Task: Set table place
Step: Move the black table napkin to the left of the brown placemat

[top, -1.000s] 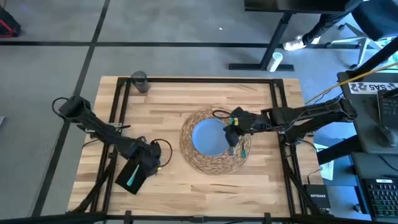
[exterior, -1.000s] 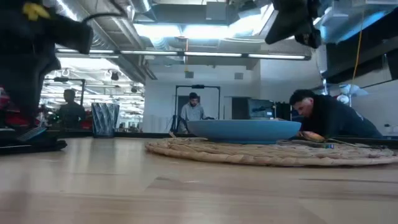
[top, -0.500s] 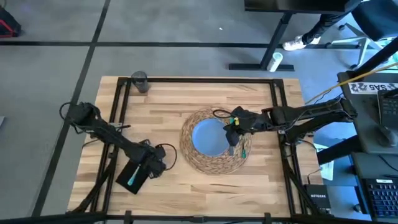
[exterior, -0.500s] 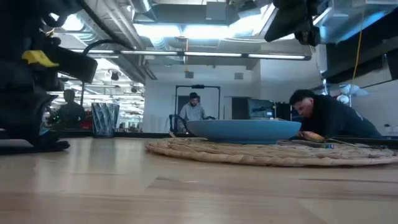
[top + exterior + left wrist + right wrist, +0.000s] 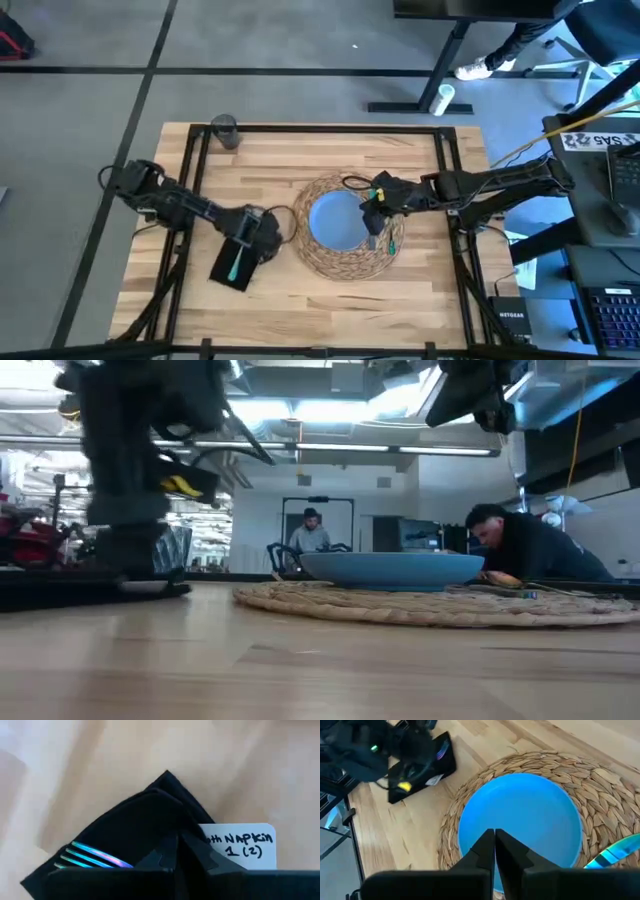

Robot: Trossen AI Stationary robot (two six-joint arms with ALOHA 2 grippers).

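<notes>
On the table (image 5: 300, 150): one woven placemat (image 5: 345, 262), one blue plate (image 5: 337, 221), one black napkin (image 5: 226, 271), one teal fork (image 5: 235, 263) on it, one grey glass (image 5: 224, 131), two grippers, and two people (image 5: 311, 534) in the room behind.

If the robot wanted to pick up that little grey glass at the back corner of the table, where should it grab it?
Probably around the side wall, near mid-height. The glass stands upright and alone near the table corner, so jaws could come in level from the open tabletop side and close across its body; reaching down onto the rim looks less secure.
</notes>
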